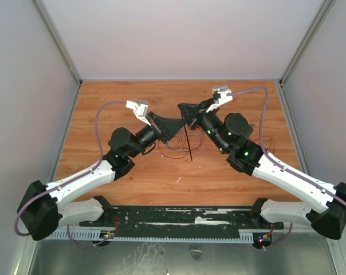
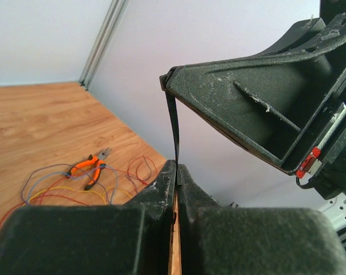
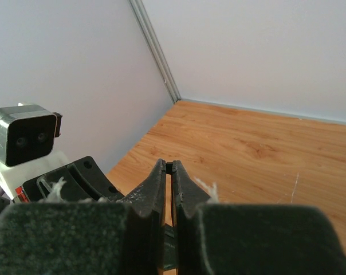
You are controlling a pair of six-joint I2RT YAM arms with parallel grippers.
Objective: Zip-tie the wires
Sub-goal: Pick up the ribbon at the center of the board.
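Black mounts carry both arm bases at the near edge of the table [image 1: 230, 183], whose top is orange-brown wood. From there the two arms angle inward, and their ends meet above the middle of the table.

In the left wrist view the left gripper [image 2: 176, 170] sits closest. Its jaws are pressed together on the zip tie [image 2: 174, 126], with the thin black strip pinched between the two tips. The strip rises from that pinch, nearly upright and leaning slightly left. It ends at the tip of the right gripper [image 3: 169, 167], which hangs just above and beyond. The right wrist view shows those jaws drawn together too, with a small dark piece of the strip caught at the very tips. So both grippers hold the zip tie off the table, one at each end of the visible span. From above, the strip shows as a dark line slanting towards the near side below the two grippers.

Farther on, the wires [image 2: 75, 186] lie loose on the wood in curling loops of red, yellow and blue-grey. Neither gripper touches them. Orange-handled pliers [image 2: 87, 167] rest on the far part of that tangle. Pale walls close the table behind.
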